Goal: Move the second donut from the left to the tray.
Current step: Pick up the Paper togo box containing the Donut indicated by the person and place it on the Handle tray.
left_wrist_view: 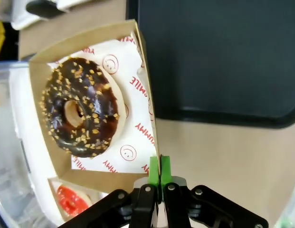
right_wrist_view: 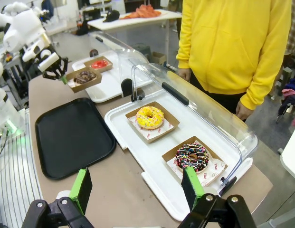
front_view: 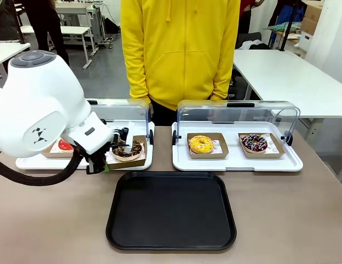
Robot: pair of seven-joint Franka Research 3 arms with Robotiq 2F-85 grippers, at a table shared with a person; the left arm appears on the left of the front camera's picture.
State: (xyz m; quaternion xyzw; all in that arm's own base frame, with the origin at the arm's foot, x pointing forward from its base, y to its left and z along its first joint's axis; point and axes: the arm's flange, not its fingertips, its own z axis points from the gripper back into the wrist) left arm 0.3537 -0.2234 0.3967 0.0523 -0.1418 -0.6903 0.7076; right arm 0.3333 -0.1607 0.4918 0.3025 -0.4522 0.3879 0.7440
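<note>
Left wrist view: left gripper (left_wrist_view: pixel 159 167) jaws pinch the cardboard holder (left_wrist_view: pixel 148 102) wall, carrying the second donut from the left (left_wrist_view: pixel 80 107) without touching glaze, toward the tray (left_wrist_view: pixel 218 57); right gripper (right_wrist_view: pixel 137 187) jaws stand wide.

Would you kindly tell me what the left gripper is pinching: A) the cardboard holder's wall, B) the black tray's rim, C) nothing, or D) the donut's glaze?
A: the left gripper is shut on the side wall of the cardboard holder carrying the chocolate donut.

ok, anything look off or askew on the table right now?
Only the chocolate donut's cardboard holder: it overhangs the left white tray's front edge, because the left gripper is shut on its wall. Nothing spilled or damaged; the black tray is bare.
</note>
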